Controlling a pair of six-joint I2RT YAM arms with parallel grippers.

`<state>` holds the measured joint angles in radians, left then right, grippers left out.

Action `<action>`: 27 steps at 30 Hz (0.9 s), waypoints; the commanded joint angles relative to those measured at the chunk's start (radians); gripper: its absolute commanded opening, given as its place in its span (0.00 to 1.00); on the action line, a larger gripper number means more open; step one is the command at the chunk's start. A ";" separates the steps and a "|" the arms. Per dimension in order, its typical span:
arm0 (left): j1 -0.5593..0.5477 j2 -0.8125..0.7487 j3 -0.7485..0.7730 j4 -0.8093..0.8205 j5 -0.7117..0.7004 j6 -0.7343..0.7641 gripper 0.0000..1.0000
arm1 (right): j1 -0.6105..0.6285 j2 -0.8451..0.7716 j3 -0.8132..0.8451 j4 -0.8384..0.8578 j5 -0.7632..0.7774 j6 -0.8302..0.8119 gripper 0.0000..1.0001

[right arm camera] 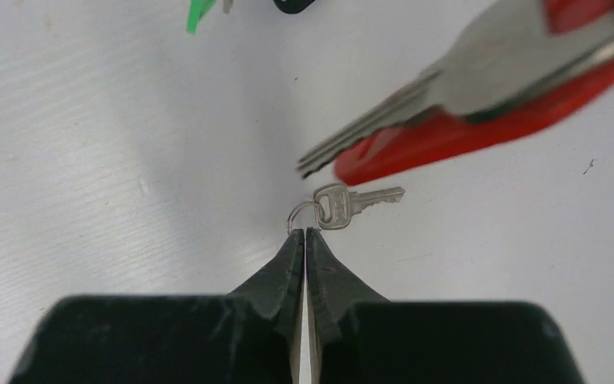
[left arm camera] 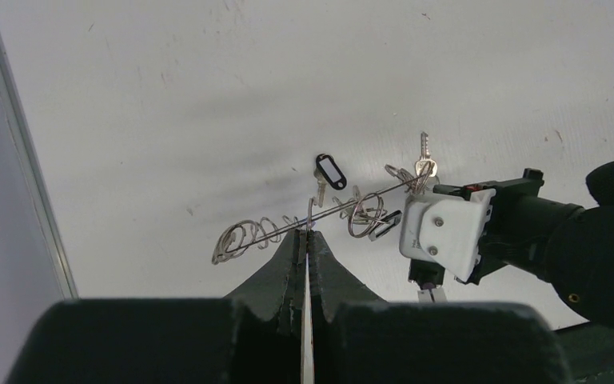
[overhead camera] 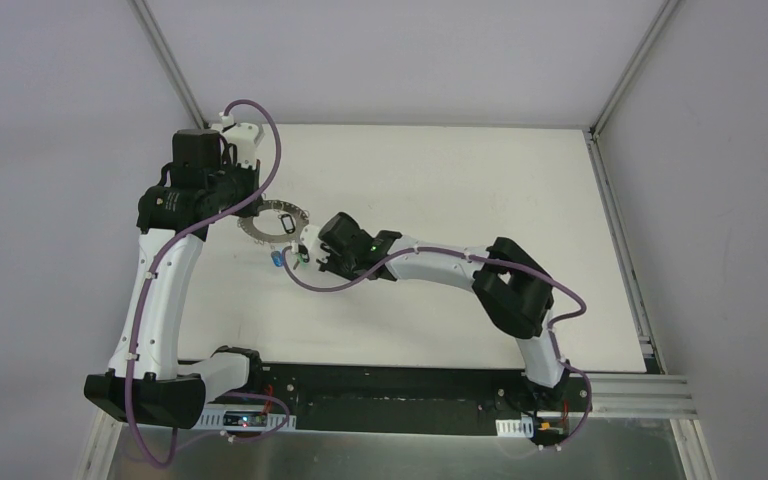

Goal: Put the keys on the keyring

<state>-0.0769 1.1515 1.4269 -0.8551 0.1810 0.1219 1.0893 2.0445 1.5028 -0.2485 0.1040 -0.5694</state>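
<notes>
Left gripper point(left arm camera: 306, 234) is clamped tight on the wire of the keyring point(left arm camera: 368, 203), holding it tilted above the table point(left arm camera: 168, 96). Keys point(left arm camera: 424, 152) and a black tag point(left arm camera: 330, 171) dangle off it. Right gripper point(right arm camera: 305, 234) sits just beside the hoop, fingers pressed together on the tiny loop of a small silver key point(right arm camera: 350, 204). A blurred red tag point(right arm camera: 464, 132) hangs close by.
</notes>
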 commanded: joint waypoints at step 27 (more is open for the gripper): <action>0.009 -0.001 0.037 -0.007 0.039 0.022 0.00 | -0.052 0.064 0.079 -0.067 -0.147 0.008 0.53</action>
<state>-0.0769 1.1584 1.4273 -0.8738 0.2020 0.1261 1.0424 2.0911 1.5272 -0.2974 -0.0395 -0.5587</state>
